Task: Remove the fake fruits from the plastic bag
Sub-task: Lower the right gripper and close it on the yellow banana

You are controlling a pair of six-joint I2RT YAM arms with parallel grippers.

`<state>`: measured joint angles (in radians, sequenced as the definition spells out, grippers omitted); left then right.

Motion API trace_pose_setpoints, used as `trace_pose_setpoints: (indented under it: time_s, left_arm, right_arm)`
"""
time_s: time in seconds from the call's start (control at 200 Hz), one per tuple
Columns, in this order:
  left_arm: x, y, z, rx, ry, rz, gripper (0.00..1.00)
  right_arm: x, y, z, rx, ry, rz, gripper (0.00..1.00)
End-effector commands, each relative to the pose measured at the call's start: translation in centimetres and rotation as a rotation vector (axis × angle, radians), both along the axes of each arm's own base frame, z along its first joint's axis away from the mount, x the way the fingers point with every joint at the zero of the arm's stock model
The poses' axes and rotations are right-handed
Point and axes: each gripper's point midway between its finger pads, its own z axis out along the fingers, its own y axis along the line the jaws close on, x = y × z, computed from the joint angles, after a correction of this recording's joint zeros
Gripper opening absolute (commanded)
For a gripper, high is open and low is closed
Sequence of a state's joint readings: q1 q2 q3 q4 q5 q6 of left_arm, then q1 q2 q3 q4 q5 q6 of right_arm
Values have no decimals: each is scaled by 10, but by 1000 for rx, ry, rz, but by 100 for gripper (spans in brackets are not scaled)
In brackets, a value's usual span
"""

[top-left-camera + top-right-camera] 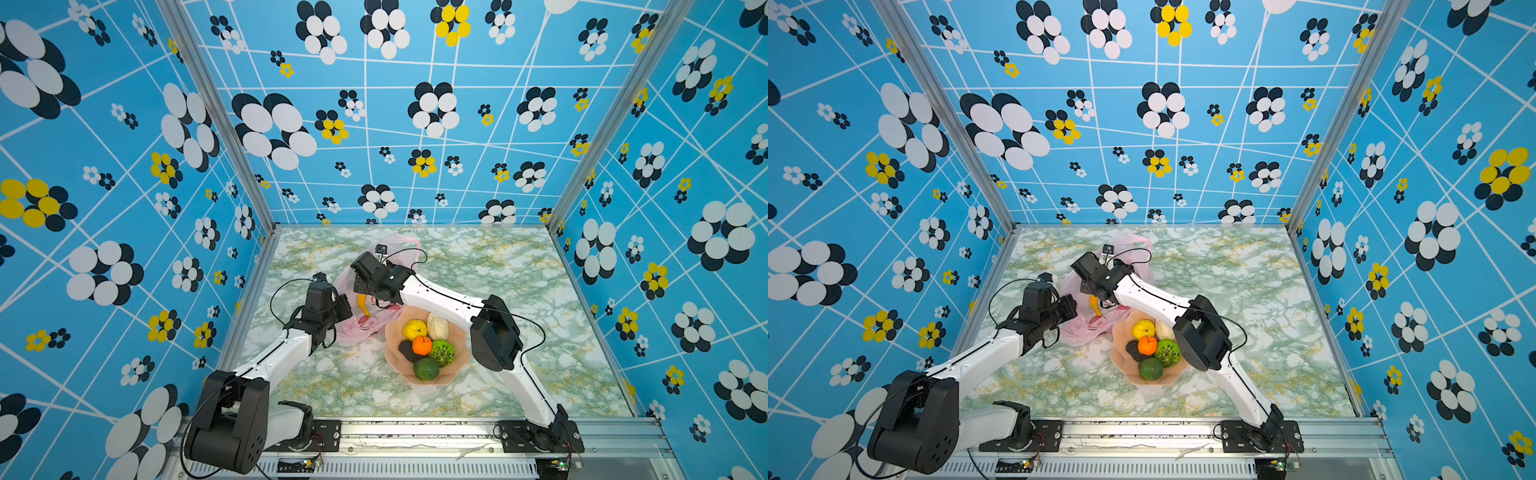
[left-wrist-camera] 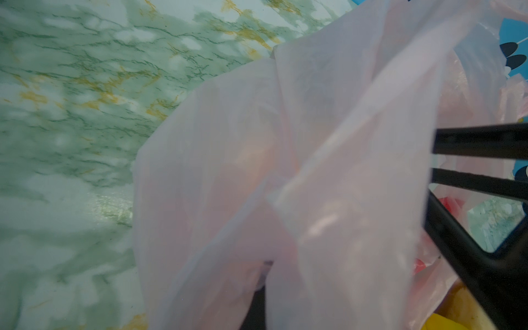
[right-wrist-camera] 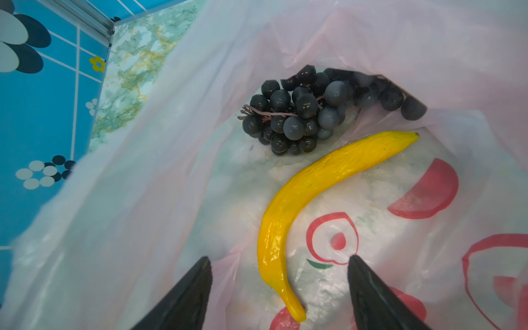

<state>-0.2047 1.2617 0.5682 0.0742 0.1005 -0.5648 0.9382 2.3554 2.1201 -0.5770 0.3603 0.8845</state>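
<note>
The bag (image 1: 351, 332) lies crumpled on the tabletop (image 1: 519, 270), left of the middle, with its mouth raised. The right wrist view shows two fruits inside it. One is the banana (image 3: 314, 197); near its far end are the grapes (image 3: 305, 114), partly tucked under a fold of film. In both top views only the banana (image 1: 363, 305) shows through the mouth, because the right arm and the film hide the grapes.

The right claw (image 3: 278, 258) is in the bag's mouth with its jaws wide. One finger stands on each side of the banana near its narrow end, and neither can be seen touching it. The left claw (image 2: 437, 161) is pinched narrow on the bag's film at the left edge of the mouth. The raised film fills most of the left wrist view and blocks nearly everything behind it.

Just right of the bag stands a peach bowl (image 1: 390, 357) holding six fruits:
- a yellow ribbed fruit (image 1: 414, 329)
- a pale piece (image 1: 437, 326)
- an orange (image 1: 422, 345)
- an avocado (image 1: 409, 352)
- a bumpy green fruit (image 1: 441, 352)
- a smooth green fruit (image 1: 426, 369)

The right forearm crosses over the bowl's far rim, and its elbow covers the right rim.

There are eight fruits in all: two in the one bag and six in the one bowl. Blue flowered walls close in three sides.
</note>
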Motion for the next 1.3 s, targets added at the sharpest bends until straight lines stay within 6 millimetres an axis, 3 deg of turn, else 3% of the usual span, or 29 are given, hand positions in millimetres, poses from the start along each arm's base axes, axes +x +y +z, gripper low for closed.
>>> trace_pose_setpoints:
  time_s: [0.0,0.36,0.72,0.81,1.025,1.295]
  left_arm:
    - [2,-3,6,-2,-14,-11,0]
    - [1,-1,7,0,-23,5,0]
    - [2,1,5,6,-19,9,0]
    - [2,2,6,9,-20,13,0]
    - [2,3,6,16,-21,15,0]
    - [2,5,5,24,-18,20,0]
  right_arm:
    - [1,-6,-22,-48,38,-54,76]
    - [8,-3,-61,-93,68,-96,74]
    - [21,3,-83,-133,73,-103,73]
    - [24,-2,-87,-151,75,-108,69]
    - [22,-6,-77,-146,54,-95,47]
    - [25,-4,-88,-137,60,-90,43]
